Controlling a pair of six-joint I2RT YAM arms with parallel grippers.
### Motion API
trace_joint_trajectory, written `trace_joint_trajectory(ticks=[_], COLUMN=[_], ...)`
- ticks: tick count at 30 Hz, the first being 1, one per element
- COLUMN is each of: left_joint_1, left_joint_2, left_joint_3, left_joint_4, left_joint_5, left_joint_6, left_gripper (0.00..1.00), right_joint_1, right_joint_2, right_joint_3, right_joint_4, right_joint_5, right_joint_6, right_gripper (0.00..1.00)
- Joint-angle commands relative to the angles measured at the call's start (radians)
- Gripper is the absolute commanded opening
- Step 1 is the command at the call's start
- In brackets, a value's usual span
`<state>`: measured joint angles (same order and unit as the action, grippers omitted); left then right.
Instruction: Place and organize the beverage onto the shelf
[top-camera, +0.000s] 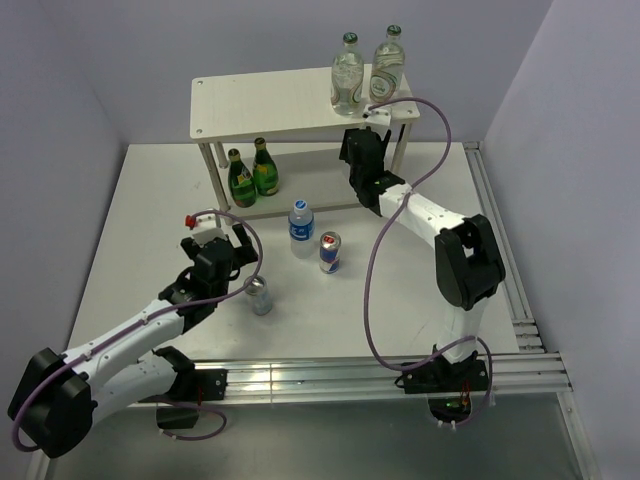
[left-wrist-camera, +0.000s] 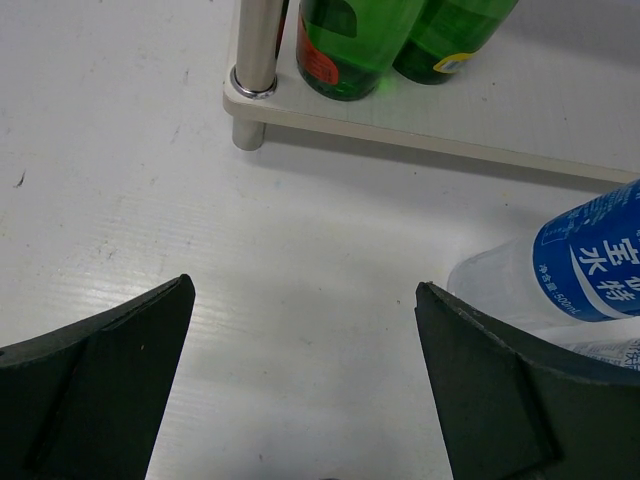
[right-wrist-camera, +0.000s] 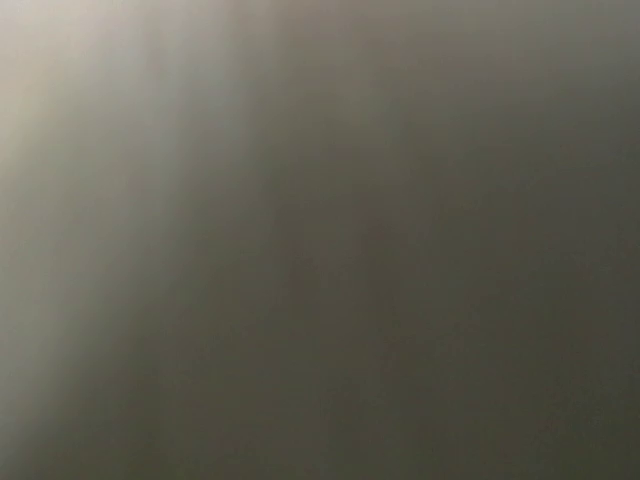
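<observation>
The white table (top-camera: 150, 230) carries the beige shelf (top-camera: 270, 100) at its far side. The right gripper (top-camera: 360, 150) sits under the top board; its camera gives only grey blur, so I cannot tell its state. The left gripper (left-wrist-camera: 303, 290) is released and empty, near the water bottle (top-camera: 302, 228). Two clear glass bottles (top-camera: 347, 75) stand on the top board and two green bottles (top-camera: 241, 180) on the lower one. A red-blue can (top-camera: 329, 252) and a silver can (top-camera: 260, 295) stand on the table.

White table (top-camera: 140, 230): shelf (top-camera: 260, 100), water bottle (top-camera: 302, 228), silver can (top-camera: 260, 296), blue-red can (top-camera: 329, 252)
</observation>
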<state>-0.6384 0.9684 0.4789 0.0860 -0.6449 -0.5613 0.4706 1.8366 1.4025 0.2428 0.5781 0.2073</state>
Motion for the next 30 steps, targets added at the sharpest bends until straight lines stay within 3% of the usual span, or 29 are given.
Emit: trace_joint_trajectory(ticks=[1,30], left_joint_1=[0.005,0.006], left_joint_2=[0.010,-0.013], left_joint_3=[0.026,0.026], left_joint_4=[0.026,0.021], left_joint_5=[-0.010,0.001], left_joint_6=[0.014,0.009], left_gripper=[0.99,0.99], right_joint_1=[-0.016,0.030], right_joint_2=[0.012,0.006], right_joint_3=[0.084,-0.062], right_joint_4=[0.125,-0.043], right_joint_5=[0.012,0.095], right_joint_6=[0.001,0.055], right_gripper=[0.00,0.02])
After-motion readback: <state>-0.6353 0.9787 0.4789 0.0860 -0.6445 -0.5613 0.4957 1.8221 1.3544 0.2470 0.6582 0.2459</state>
